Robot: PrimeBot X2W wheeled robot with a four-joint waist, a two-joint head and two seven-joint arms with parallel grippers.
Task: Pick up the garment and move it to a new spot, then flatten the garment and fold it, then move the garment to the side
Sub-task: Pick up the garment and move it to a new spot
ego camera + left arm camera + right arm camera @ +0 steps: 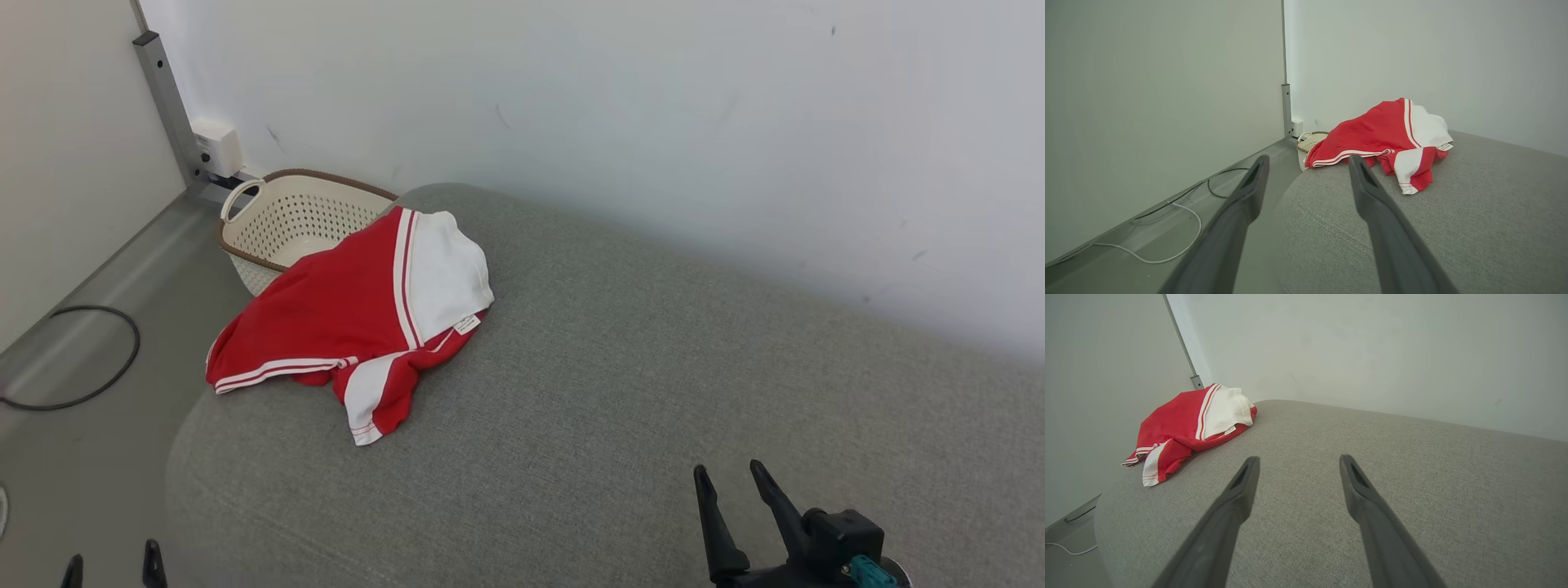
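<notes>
Garment (343,318): red, with a white panel, white stripes and a small label showing. It is crumpled in a heap. You'll find it at the far left corner of the grey padded surface (653,367). A perforated cream basket (286,216) sits just behind it by the wall. A black cable (114,359) loops on the floor to the left. Your left jaws and right jaws both stand spread, gripping nothing. The garment lies well ahead of both, nearer the left pair, with bare padding between.
</notes>
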